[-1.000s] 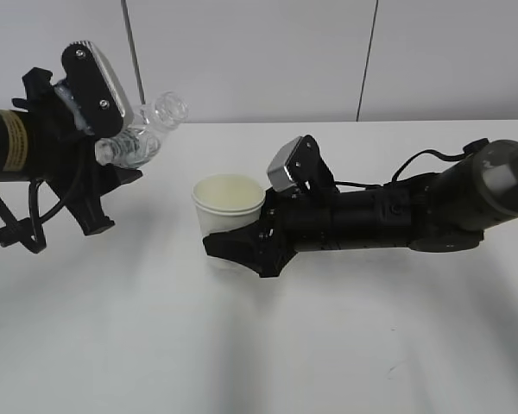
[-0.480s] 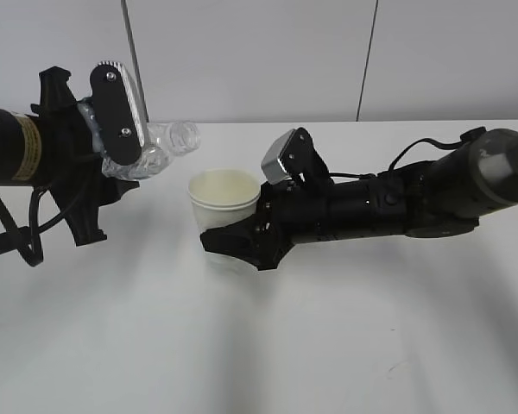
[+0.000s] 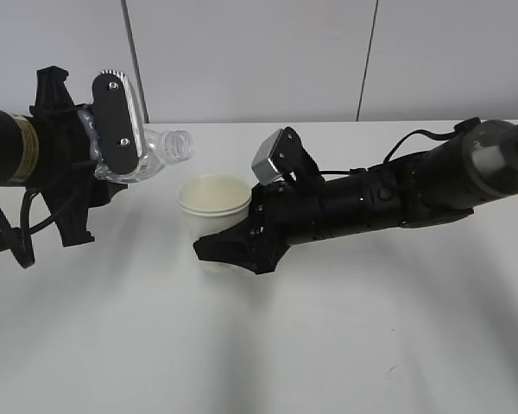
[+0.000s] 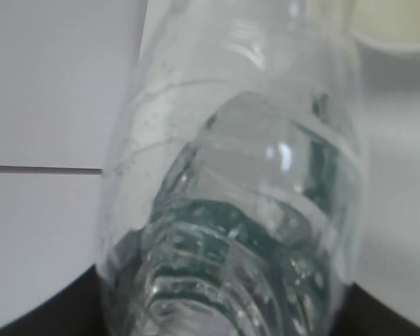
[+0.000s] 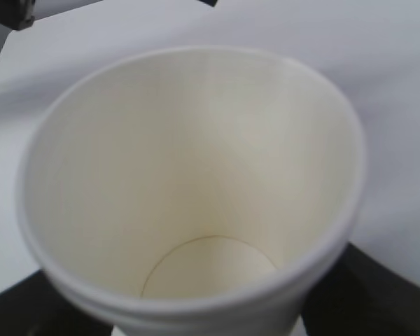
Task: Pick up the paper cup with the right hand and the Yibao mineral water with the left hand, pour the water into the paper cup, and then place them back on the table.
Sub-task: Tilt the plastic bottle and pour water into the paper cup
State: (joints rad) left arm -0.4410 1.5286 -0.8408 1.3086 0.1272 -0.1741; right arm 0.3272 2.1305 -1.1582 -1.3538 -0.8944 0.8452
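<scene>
My left gripper (image 3: 125, 159) is shut on the Yibao mineral water bottle (image 3: 155, 151) and holds it tilted almost level, its open mouth pointing right, just left of and above the paper cup (image 3: 212, 211). In the left wrist view the clear ribbed bottle (image 4: 234, 196) fills the frame, and the cup rim (image 4: 392, 28) shows at the top right. My right gripper (image 3: 233, 250) is shut on the cream-white cup, held a little above the table (image 3: 328, 345). The right wrist view looks down into the cup (image 5: 189, 189); its bottom looks dry.
A pale wall with dark vertical seams stands behind the table's far edge (image 3: 414, 121). My right arm (image 3: 397, 194) lies low across the right half of the table.
My left gripper has tipped the bottle from slanting upward to almost level, with its mouth nearer the cup. My right gripper has carried the cup left.
</scene>
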